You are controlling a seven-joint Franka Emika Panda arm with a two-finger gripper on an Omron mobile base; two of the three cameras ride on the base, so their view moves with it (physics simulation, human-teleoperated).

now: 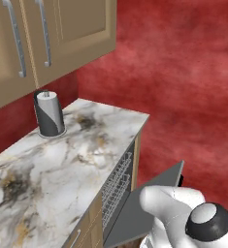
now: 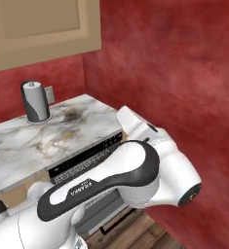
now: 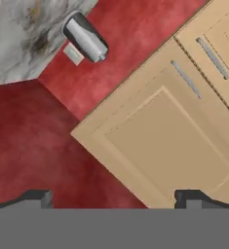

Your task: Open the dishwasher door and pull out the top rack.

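The red wall (image 3: 33, 141) spreads ahead of the fingers (image 3: 116, 197), from the left fingertip up to the far corner. Ahead of the right fingertip hang the tan upper cabinets (image 3: 169, 141), with two silver bar handles (image 3: 186, 80) beyond it. The marble desk (image 1: 52, 160) lies farthest from the fingers in the hand view, at the far left corner (grey veins with rusty blotches). The dishwasher door (image 1: 144, 206) is a dark grey panel swung part-way down from under the desk's edge, leaning outward rather than lying flat; how it sits relative to the fingers cannot be told. The top rack (image 1: 116, 186) of thin wire sits inside the opening behind the door, just under the desk. A paper towel roll (image 3: 86, 38) on its holder stands on the desk well ahead of the left fingertip, beside a small wall outlet (image 3: 73, 54). The fingers stand spread wide with nothing between them, touching nothing.
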